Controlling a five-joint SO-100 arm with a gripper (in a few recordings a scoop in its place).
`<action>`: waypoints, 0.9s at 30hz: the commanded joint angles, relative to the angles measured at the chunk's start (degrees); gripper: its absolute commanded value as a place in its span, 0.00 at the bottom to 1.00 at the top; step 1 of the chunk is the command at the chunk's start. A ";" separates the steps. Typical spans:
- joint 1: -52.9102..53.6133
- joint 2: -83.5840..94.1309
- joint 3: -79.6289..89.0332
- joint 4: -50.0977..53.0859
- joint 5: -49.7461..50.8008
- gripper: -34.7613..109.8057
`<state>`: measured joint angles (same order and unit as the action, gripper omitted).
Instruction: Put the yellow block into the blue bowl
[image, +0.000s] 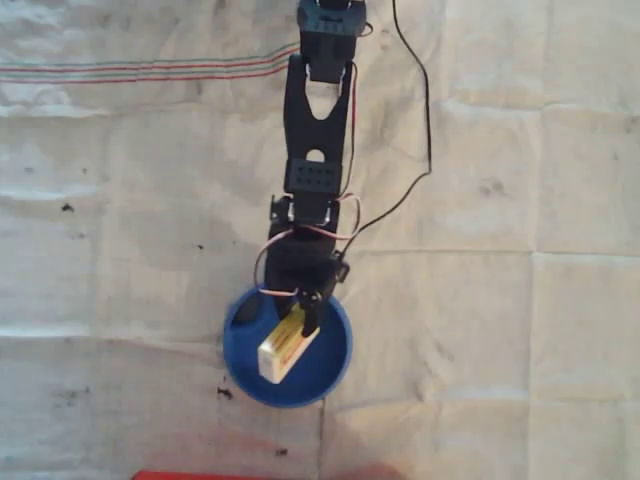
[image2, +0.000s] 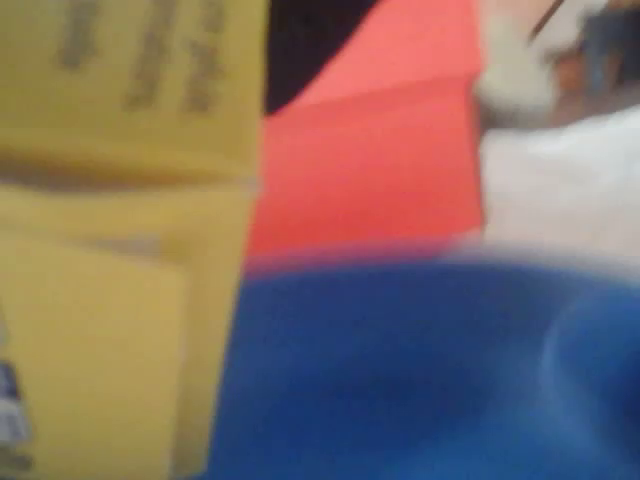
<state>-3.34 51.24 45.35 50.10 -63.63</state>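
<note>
Closest to the wrist camera, the yellow block (image2: 110, 250) fills the left side of that view, a flat-faced bar with sharp edges, a matte, cardboard-like surface and blurred dark print across its upper face. Just past it lies the smooth, plain plastic of the blue bowl (image2: 420, 370), and beyond the bowl's rim a flat red surface (image2: 380, 150) and pale cloth, all soft with blur. In the overhead view the block (image: 286, 345) sits within the bowl's outline, tilted diagonally, its yellow end up against the gripper (image: 305, 312) and its pale end pointing toward the bowl's lower-left wall (image: 240, 375). The dark fingers appear closed on that yellow end, pinching only a short length of the bar; whether the far end already touches the bowl's floor cannot be told. The likely trouble lies in the release: with such a short grip on one end of a long, thin bar, the block could pivot as the fingers part and lean on the curved wall, or, if it hangs too high, bounce on the hard plastic and tip over the rim. A light round bowl could also slide on the cloth if the arm nudges its upper rim. Beyond the bowl spreads a creased whitish cloth (image: 500, 200) with faint stripes, small dark specks and a black cable (image: 425, 100) trailing beside the arm.
</note>
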 joint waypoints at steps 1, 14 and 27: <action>0.00 2.99 -4.75 -1.58 0.53 0.34; -1.32 11.25 -4.83 7.82 0.62 0.31; -2.64 28.83 -4.04 30.85 15.64 0.24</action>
<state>-5.19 68.55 45.35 76.38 -54.23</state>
